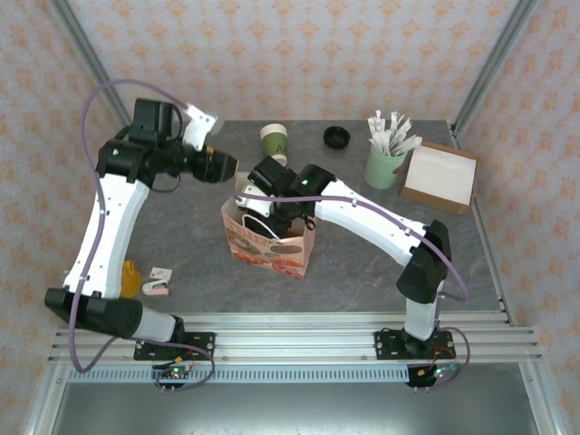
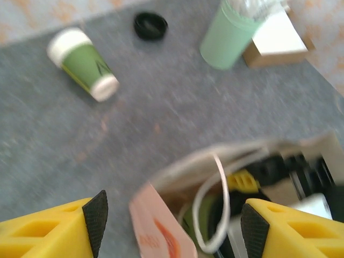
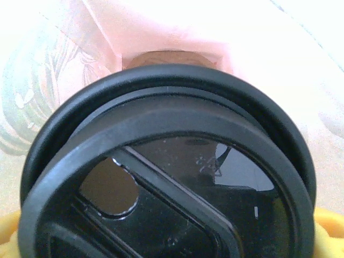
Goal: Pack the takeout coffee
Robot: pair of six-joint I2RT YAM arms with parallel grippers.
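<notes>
The lidded cup (image 3: 172, 161) sits inside the paper bag (image 1: 272, 256), its black lid face-on to the right wrist camera with the pink bag wall behind it. That puts its long axis in line with the right gripper's reach. As far as I can judge it is lid up and base toward the bag floor, which is sensible, since a drink has to go in upright. The right gripper (image 3: 171, 239) has its jaws spread wide, a yellow finger at either edge of the lid. They look closed on the cup, taken from above so it can go down through the bag's mouth.

The left gripper (image 2: 174, 220) hangs over the bag's rim and its white handle loop (image 2: 221, 188), jaws wide apart with nothing between them — placed, I'd guess, to tend the opening.

Behind the bag on the desk (image 1: 181, 227), the second cup (image 1: 275, 140) lies on its side and uncovered, with its loose lid (image 1: 337, 137) apart to the right — it likely needs capping before packing. Further right stand the mint cup of sticks (image 1: 385, 163) and a cardboard box (image 1: 439, 177).
</notes>
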